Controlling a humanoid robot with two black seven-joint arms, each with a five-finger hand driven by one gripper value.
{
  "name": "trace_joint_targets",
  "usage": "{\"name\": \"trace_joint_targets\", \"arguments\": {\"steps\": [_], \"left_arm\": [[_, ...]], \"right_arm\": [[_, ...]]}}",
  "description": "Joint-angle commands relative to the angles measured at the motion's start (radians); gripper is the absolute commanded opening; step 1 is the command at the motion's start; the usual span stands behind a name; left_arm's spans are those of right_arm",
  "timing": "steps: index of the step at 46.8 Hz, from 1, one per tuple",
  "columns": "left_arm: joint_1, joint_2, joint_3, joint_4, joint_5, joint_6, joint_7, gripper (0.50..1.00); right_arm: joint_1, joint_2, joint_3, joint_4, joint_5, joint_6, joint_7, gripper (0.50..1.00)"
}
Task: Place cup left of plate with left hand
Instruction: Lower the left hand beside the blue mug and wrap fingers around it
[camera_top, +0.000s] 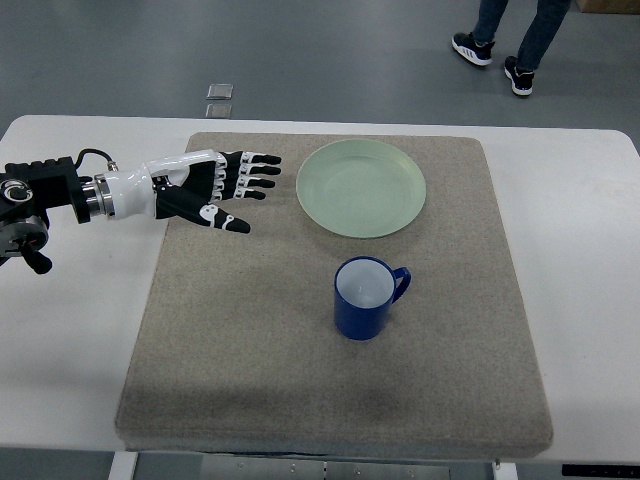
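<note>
A blue cup (366, 297) with a white inside stands upright on the mat, just below the plate, its handle pointing up and to the right. The pale green plate (361, 187) lies at the mat's far middle. My left hand (232, 185) reaches in from the left edge and hovers over the mat's far left corner, left of the plate. Its fingers are spread and hold nothing. The cup is well apart from the hand, down and to the right of it.
A grey-brown mat (250, 340) covers most of the white table (70, 330). A person's legs and shoes (497, 48) stand on the floor beyond the table's far edge. Two small floor plates (219, 99) lie on the floor beyond the table.
</note>
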Motion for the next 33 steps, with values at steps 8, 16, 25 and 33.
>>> {"name": "trace_joint_targets", "arguments": {"steps": [8, 16, 25, 33], "left_arm": [[0.021, -0.032, 0.002, -0.050, 0.011, 0.000, 0.001, 0.999], [0.048, -0.072, 0.008, -0.053, 0.012, 0.000, 0.001, 0.999], [0.054, -0.107, 0.015, -0.053, 0.046, 0.000, 0.001, 0.999], [0.054, -0.158, 0.014, -0.051, 0.109, 0.000, 0.001, 0.999]], "right_arm": [[-0.001, 0.000, 0.000, 0.000, 0.000, 0.000, 0.000, 0.932], [0.001, 0.000, 0.000, 0.000, 0.000, 0.000, 0.000, 0.932], [-0.001, 0.000, 0.000, 0.000, 0.000, 0.000, 0.000, 0.932], [-0.001, 0.000, 0.000, 0.000, 0.000, 0.000, 0.000, 0.932]]}}
